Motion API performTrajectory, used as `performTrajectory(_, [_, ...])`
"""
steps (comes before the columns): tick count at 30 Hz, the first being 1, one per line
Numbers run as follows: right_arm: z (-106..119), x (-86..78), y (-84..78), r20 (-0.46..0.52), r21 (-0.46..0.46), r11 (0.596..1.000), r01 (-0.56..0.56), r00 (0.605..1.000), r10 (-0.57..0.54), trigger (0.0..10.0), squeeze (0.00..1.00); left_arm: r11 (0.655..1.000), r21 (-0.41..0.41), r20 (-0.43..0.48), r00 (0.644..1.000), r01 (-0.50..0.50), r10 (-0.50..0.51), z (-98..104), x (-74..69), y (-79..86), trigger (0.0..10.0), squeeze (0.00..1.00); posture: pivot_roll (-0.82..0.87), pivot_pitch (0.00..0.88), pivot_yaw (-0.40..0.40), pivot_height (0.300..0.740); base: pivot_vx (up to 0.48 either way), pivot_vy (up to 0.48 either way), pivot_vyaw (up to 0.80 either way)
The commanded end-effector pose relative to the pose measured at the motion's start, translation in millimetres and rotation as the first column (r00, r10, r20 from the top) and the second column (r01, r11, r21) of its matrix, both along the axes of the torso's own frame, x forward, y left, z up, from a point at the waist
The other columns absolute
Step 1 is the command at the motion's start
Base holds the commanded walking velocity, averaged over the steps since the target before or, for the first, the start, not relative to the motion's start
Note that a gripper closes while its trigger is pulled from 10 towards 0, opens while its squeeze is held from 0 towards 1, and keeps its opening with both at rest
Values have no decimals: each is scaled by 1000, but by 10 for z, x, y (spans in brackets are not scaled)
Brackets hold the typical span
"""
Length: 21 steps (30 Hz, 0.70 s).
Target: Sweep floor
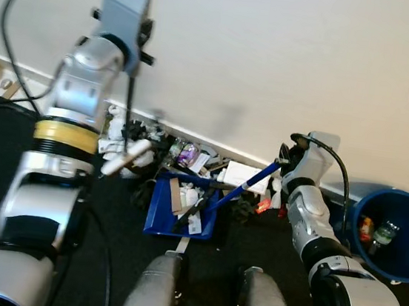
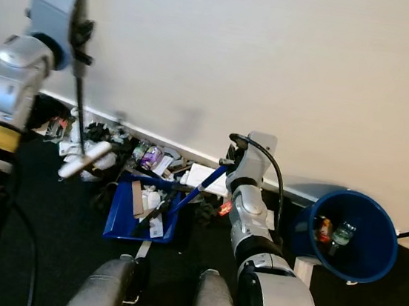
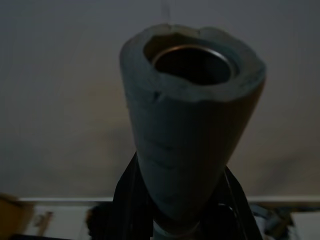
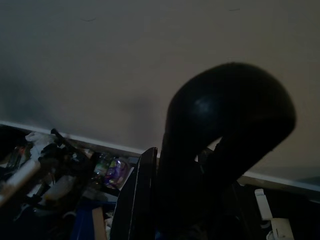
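I am judging the sweep about half done: some scraps are lying in the blue plastic dustpan [image 1: 182,210], but litter [image 1: 139,141] is still sitting behind it along the white skirting. My left gripper [image 3: 185,200] is clamping the grey foam-sleeved broom handle [image 3: 190,130] above the dustpan. My right gripper [image 4: 190,200] is gripping the dustpan's blue stick [image 1: 249,185] by its black knob (blue bin [image 1: 396,236] waiting beside).

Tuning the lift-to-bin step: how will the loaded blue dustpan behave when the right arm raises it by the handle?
Likely stiff: the blue dustpan looks like moulded plastic. Probably light, since its load is a few pieces of mixed litter. Loose litter may slide out if it tilts. The right gripper holds the long blue handle far from the pan, so it may swing.
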State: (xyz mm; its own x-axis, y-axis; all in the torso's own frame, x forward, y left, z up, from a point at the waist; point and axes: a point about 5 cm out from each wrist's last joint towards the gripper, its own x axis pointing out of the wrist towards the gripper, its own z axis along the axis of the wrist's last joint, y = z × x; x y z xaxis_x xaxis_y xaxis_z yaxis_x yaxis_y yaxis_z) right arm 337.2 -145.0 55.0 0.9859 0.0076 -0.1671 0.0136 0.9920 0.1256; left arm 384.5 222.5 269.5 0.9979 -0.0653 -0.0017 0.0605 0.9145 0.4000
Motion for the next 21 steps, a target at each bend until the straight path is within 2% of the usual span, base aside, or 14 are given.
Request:
performTrajectory(1, [-190, -125, -279, -104, -71, 996, 44, 993, -52, 10000, 0, 994, 66, 102, 991, -88, 81, 257, -112, 346, 10000, 0, 145, 81, -69, 740, 0, 0, 0])
performTrajectory(2, [-190, -125, -279, -104, -71, 996, 44, 993, -52, 10000, 0, 994, 66, 102, 991, -88, 81, 257, -112, 346, 10000, 0, 145, 81, -69, 740, 0, 0, 0])
performTrajectory(3, [-165, -106, -275, -95, -56, 998, 34, 995, -39, 10000, 0, 990, 71, 94, 989, -118, 112, 220, -139, 452, 10000, 0, 154, 71, -72, 740, 0, 0, 0])
performTrajectory(4, [-102, -60, -247, -67, -6, 1000, 1, 998, -1, 10000, 0, 981, 101, 54, 985, -168, 163, 24, -190, 598, 10000, 0, 158, 63, -74, 740, 0, 0, 0])
performTrajectory(5, [-102, -60, -247, -67, -6, 1000, 1, 998, -1, 10000, 0, 981, 101, 54, 985, -168, 163, 24, -190, 598, 10000, 0, 158, 63, -74, 740, 0, 0, 0])
performTrajectory(7, [-49, -27, -225, -40, 33, 999, -34, 999, 36, 10000, 0, 973, 132, 6, 982, -188, 189, -196, -243, 671, 10000, 0, 161, 52, -77, 740, 0, 0, 0])
performTrajectory(10, [46, 24, -223, 1, 42, 994, -97, 995, 97, 10000, 0, 962, 147, -52, 969, -231, 240, -515, -343, 764, 10000, 0, 155, 44, -77, 740, 0, 0, 0])
performTrajectory(12, [46, 24, -223, 1, 42, 994, -97, 995, 97, 10000, 0, 962, 147, -52, 969, -231, 240, -515, -343, 764, 10000, 0, 155, 44, -77, 740, 0, 0, 0])
performTrajectory(14, [204, 106, -259, 53, 42, 988, -147, 988, 145, 10000, 0, 952, 164, -100, 956, -259, 277, -760, -461, 808, 10000, 0, 146, 35, -72, 740, 0, 0, 0])
performTrajectory(16, [204, 106, -259, 53, 42, 988, -147, 988, 145, 10000, 0, 952, 164, -100, 956, -259, 277, -760, -461, 808, 10000, 0, 146, 35, -72, 740, 0, 0, 0])
performTrajectory(19, [482, 234, -296, 125, 52, 974, -221, 969, 213, 10000, 0, 961, 149, -156, 954, -232, 255, -1058, -561, 700, 10000, 0, 138, 32, -69, 740, 0, 0, 0])
performTrajectory(21, [532, 254, -303, 136, 61, 970, -237, 964, 227, 10000, 0, 965, 142, -160, 957, -220, 242, -1108, -576, 663, 10000, 0, 138, 32, -69, 740, 0, 0, 0])
